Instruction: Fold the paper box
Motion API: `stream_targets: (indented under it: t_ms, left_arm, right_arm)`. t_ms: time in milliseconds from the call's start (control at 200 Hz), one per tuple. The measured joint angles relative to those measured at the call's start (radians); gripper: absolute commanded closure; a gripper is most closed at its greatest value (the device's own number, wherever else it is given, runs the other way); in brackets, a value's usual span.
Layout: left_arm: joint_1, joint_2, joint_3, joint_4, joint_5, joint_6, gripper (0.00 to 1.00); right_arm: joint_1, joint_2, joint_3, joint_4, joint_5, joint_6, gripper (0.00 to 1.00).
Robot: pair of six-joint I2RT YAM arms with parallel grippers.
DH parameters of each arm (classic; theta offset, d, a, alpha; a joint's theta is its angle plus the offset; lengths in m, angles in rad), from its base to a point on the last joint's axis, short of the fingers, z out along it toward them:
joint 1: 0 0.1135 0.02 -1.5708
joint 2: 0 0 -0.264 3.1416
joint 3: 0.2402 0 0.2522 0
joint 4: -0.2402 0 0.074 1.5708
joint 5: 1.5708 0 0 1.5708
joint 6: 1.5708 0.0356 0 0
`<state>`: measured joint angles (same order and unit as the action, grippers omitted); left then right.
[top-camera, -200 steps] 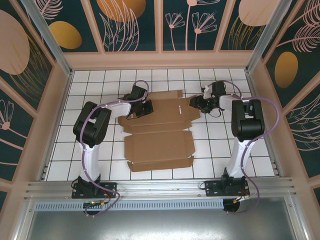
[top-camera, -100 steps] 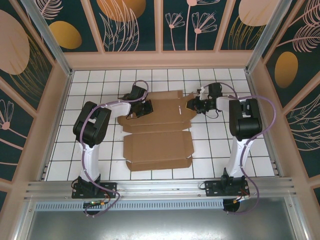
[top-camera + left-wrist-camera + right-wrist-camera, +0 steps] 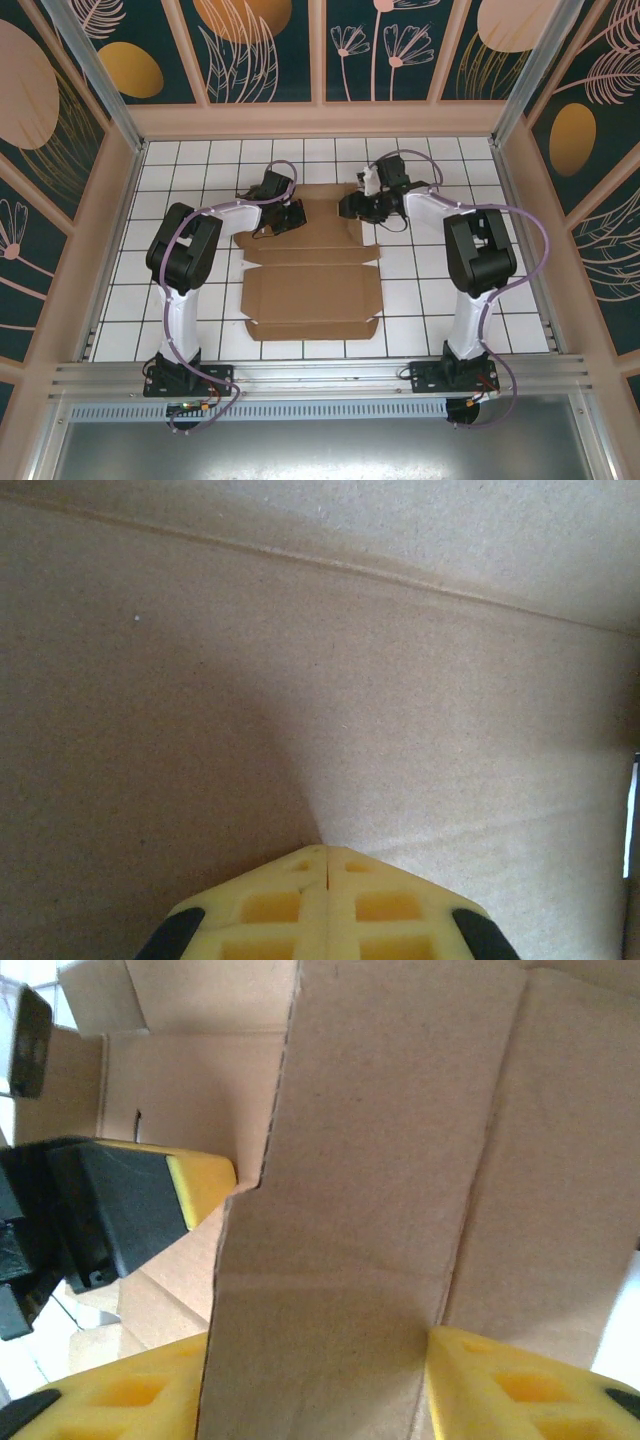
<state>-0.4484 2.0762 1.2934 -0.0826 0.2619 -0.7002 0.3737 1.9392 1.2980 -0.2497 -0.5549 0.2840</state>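
The paper box (image 3: 312,275) lies opened out at the centre of the tiled table (image 3: 430,300). The left gripper (image 3: 288,218), fingers (image 3: 300,905) closed together, rests on its far-left panel. The right gripper (image 3: 350,208) stands part-open at the far right, with a raised flap across the gap between its fingers (image 3: 520,1385).

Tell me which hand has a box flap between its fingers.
The right hand: a flap stands between its spread fingers. The left hand is shut, tips against the flat box.

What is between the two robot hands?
Only a bare stretch of the brown paper box lies between the left gripper and the right gripper. The top view shows this.
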Motion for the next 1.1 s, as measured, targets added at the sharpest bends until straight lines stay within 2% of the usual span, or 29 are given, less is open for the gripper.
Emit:
stream_targets:
  t_ms: [90, 345, 560, 636, 796, 866, 941, 1056, 1101]
  left_arm:
    - [0.002, 0.000, 0.000, 0.000, 0.000, 0.000, 1.00]
    - [0.002, 0.000, -0.001, 0.002, 0.000, 0.000, 1.00]
    - [0.002, 0.000, -0.001, 0.004, -0.002, 0.000, 1.00]
    - [0.002, 0.000, -0.001, 0.004, -0.005, 0.000, 1.00]
    - [0.002, 0.000, -0.001, 0.004, -0.009, 0.000, 1.00]
    - [0.002, 0.000, -0.001, 0.004, -0.009, 0.000, 1.00]
    - [0.002, 0.000, -0.001, 0.004, -0.009, 0.000, 1.00]
    - [0.002, 0.000, -0.001, 0.003, -0.010, 0.000, 1.00]
    - [0.002, 0.000, -0.001, 0.004, -0.010, 0.000, 1.00]
  right_arm:
    - [0.032, 0.045, 0.039, -0.018, 0.028, -0.002, 0.37]
    - [0.093, 0.078, 0.070, -0.041, 0.160, -0.016, 0.34]
    - [0.091, -0.028, 0.035, -0.061, 0.303, -0.040, 0.31]
    - [0.082, -0.072, 0.021, -0.064, 0.330, -0.050, 0.28]
    - [0.061, -0.132, -0.016, -0.064, 0.352, -0.070, 0.30]
    - [0.053, -0.137, -0.026, -0.066, 0.365, -0.077, 0.39]
    - [0.050, -0.137, -0.031, -0.074, 0.399, -0.089, 0.52]
    - [0.055, -0.136, -0.031, -0.101, 0.484, -0.129, 0.87]
    - [0.061, -0.130, -0.026, -0.117, 0.529, -0.134, 0.95]
